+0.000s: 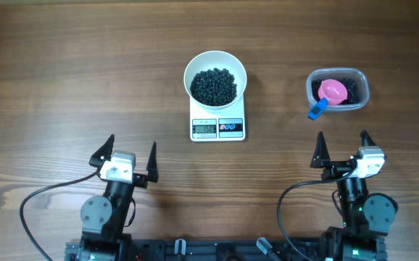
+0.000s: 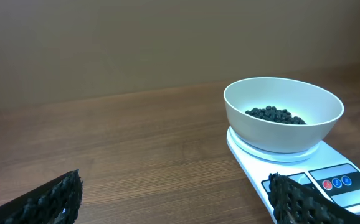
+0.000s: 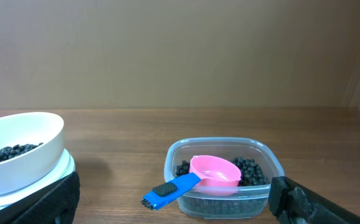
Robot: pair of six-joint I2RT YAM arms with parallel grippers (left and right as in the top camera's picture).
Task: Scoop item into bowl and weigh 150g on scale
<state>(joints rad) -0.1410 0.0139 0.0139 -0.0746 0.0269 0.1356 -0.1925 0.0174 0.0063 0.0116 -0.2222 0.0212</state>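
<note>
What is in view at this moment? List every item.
table: one, brown wood, under everything
scale: one, white, middle of the table, display towards the robot
bowl: one, white, standing on the scale
beans in bowl: a heap, black, inside the bowl
tub: one, clear plastic, right of the scale and apart from it
beans in tub: many, black, around the scoop
scoop: one, pink with a blue handle, lying in the tub with its handle over the rim
left tool: one, black fingers, open and empty, near edge on the left
right tool: one, black fingers, open and empty, near edge in front of the tub
</note>
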